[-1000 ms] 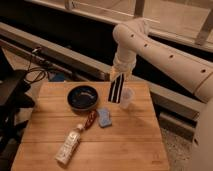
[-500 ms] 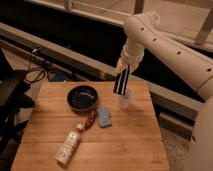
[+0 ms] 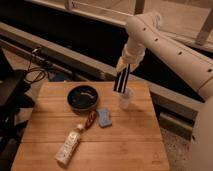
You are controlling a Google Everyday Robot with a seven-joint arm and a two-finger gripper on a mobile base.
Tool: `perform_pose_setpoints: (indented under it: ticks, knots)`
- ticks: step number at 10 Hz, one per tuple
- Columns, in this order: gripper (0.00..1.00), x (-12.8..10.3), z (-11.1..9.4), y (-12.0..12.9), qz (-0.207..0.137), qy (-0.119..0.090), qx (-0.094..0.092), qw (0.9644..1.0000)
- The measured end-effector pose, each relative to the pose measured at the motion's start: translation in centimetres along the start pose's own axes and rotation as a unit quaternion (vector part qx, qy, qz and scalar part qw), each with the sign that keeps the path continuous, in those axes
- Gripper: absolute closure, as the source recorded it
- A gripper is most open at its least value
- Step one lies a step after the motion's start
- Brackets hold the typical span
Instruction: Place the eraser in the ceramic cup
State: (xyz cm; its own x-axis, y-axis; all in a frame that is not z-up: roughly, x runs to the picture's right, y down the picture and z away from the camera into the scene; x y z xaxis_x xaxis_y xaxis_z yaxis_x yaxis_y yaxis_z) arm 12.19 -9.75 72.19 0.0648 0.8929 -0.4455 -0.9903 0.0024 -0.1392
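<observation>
My gripper (image 3: 123,66) hangs over the far right part of the table, clamped on the top end of the eraser (image 3: 121,80). The eraser hangs nearly upright, tilted a little, with its lower end just above the rim of the cup (image 3: 126,98) and not yet inside, as far as I can tell

I judge the eraser to be light and stiff, a black bar with white stripes running its length. Holding it at one end suits a drop into a narrow mouth, but a long bar pinched there could swing, so I would lower it gently

The cup is small, pale and handleless, smooth-walled, and probably brittle and easy to tip. It stands near the back right edge of the wooden table (image 3: 130,145), which has a slatted, matte grain

Left of the cup sits a wide dark bowl (image 3: 82,98) with a glossy inside. In front of it lie a small flat blue piece (image 3: 104,117), a small reddish-brown thing (image 3: 90,120) I cannot identify, and a white bottle (image 3: 68,145) on its side
</observation>
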Motion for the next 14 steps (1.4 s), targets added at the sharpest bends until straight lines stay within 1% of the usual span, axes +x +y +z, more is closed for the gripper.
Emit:
perform_pose_setpoints:
  ticks: [1, 3, 4, 5, 6, 7, 8, 10, 12, 14]
  knots:
    - [0.96, -0.2, 0.0, 0.0, 0.000, -0.003, -0.002, 1.0000]
    - [0.96, -0.1, 0.1, 0.0, -0.006, -0.006, 0.001, 1.0000]
    - [0.96, -0.1, 0.2, 0.3, -0.017, -0.021, 0.004, 0.9996]
    - [0.96, -0.2, 0.4, 0.1, -0.027, -0.037, 0.010, 0.9989]
    - [0.96, -0.4, 0.8, -0.2, -0.036, -0.046, 0.019, 0.9981]
    - [0.96, -0.8, 1.5, 0.1, -0.045, -0.056, 0.023, 0.9971]
    - [0.96, -1.1, 1.9, 0.0, -0.048, -0.060, 0.027, 0.9967]
    - [0.96, -2.2, 3.0, -1.0, -0.041, -0.071, 0.038, 0.9959]
    - [0.96, -3.7, 4.1, -1.6, -0.033, -0.081, 0.041, 0.9953]
    - [0.96, -4.8, 5.1, -3.2, -0.018, -0.092, 0.044, 0.9947]
